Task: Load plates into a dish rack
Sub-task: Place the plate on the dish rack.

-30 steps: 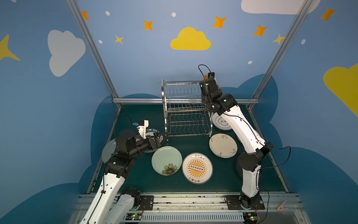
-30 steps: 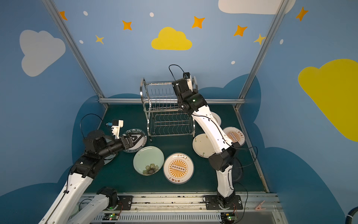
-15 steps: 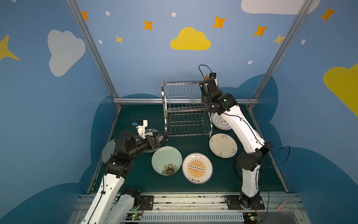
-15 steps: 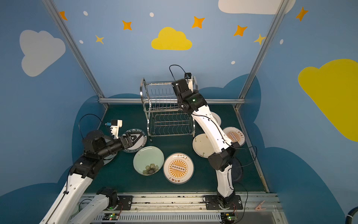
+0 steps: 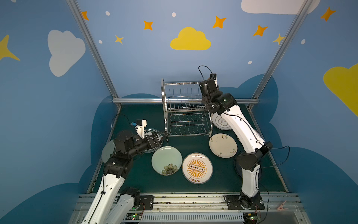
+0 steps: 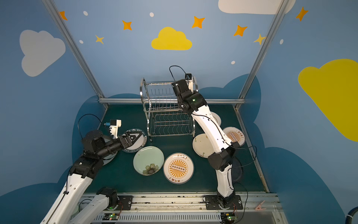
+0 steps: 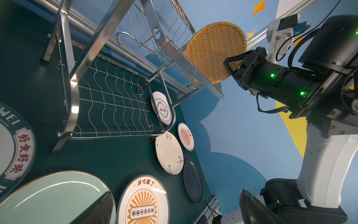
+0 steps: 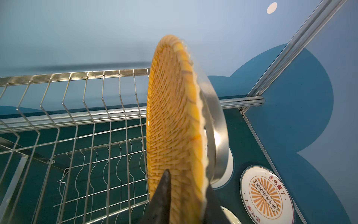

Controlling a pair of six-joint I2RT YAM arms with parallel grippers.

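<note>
Worktop (image 5: 190, 142) is carrying the other plates (image 5: 197, 168). Right gripper (image 8: 187, 180) is straddling the woven plate (image 8: 172, 108) in the dish rack (image 7: 74, 100); grip unclear.

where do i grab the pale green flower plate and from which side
Pinch the rim of the pale green plate at the edge nearest the left end effector, slanting down from that side: it lies flat, so only the rim looks grippable.

This is a robot test booth in a lab. It has blue walls (image 5: 135, 64) painted with clouds and stars, aluminium posts (image 5: 91, 44) and a green mat (image 5: 147, 182). The left arm (image 5: 110, 186) and right arm (image 5: 242, 130) are bolted to a metal rail (image 5: 193, 200), with bare circuit boards (image 5: 133, 215) below.
</note>
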